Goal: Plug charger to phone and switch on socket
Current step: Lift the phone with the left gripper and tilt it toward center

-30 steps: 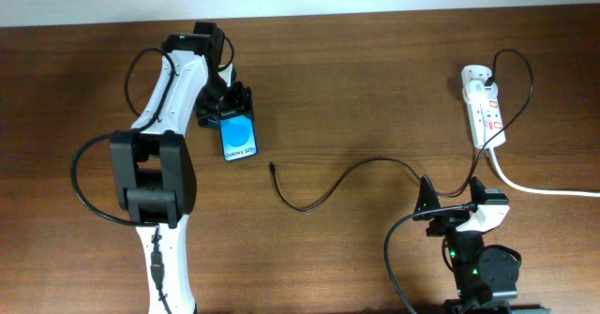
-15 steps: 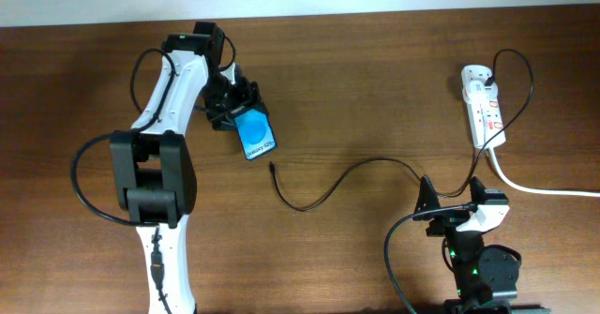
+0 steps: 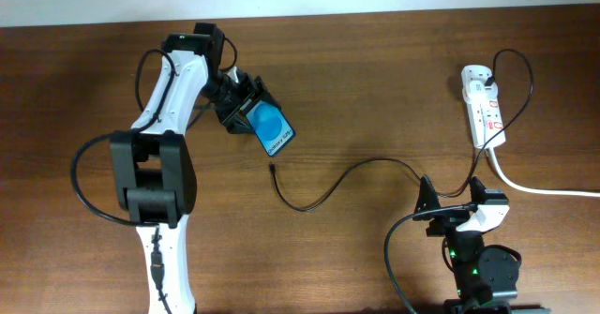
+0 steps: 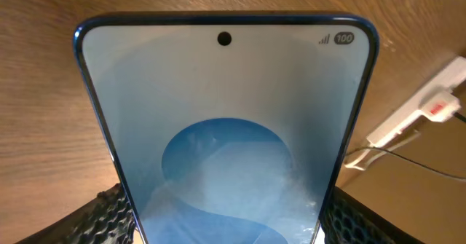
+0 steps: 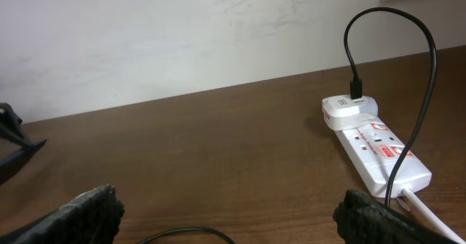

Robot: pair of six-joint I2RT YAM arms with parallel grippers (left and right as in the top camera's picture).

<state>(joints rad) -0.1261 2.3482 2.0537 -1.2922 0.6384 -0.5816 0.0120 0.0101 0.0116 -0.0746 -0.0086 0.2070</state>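
Grasping phone: left claw | screen bright blue, tilted diagonally | right claw released

Left tool grips the phone, arm stretched forward; right tool spread wide, arm seemingly folded.

Phone: blue screen was lit and set diagonally, with its upper-left end clamped in the left gripper.

Charger: 1 thin black cable was laid in curves across the table. Its plug tip was found just below the phone, not touching it.

Socket: 1 white strip with red switches was noted at the right, with the cable plugged in at its far end.
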